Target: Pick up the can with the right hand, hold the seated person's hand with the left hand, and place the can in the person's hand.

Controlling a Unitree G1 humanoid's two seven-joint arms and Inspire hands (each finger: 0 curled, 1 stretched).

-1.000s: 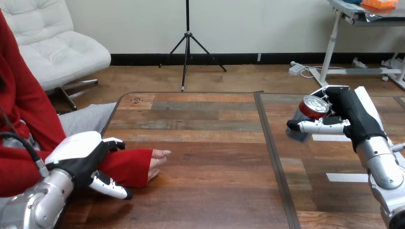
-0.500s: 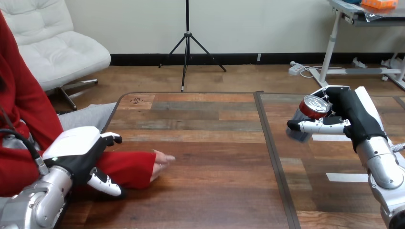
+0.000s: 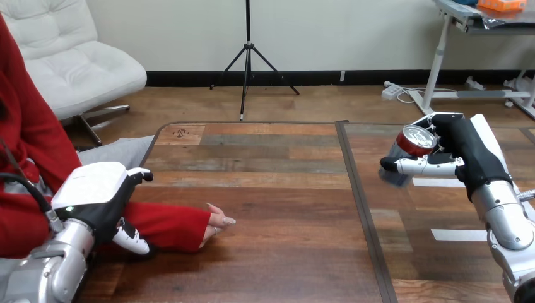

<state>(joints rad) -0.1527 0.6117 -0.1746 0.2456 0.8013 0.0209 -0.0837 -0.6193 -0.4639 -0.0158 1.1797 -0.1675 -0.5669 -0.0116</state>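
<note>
Right hand (image 3: 465, 151) grips the red metal can (image 3: 413, 140) well right of the person's hand (image 3: 217, 224); left hand (image 3: 101, 197) is open at that forearm (image 3: 171, 224).

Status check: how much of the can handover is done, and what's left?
Done: the right robot hand grips the can, raised off the table. In hand: the left robot hand is open at the person's forearm. Left: carrying the can across and setting it in the person's hand, which holds nothing.
</note>
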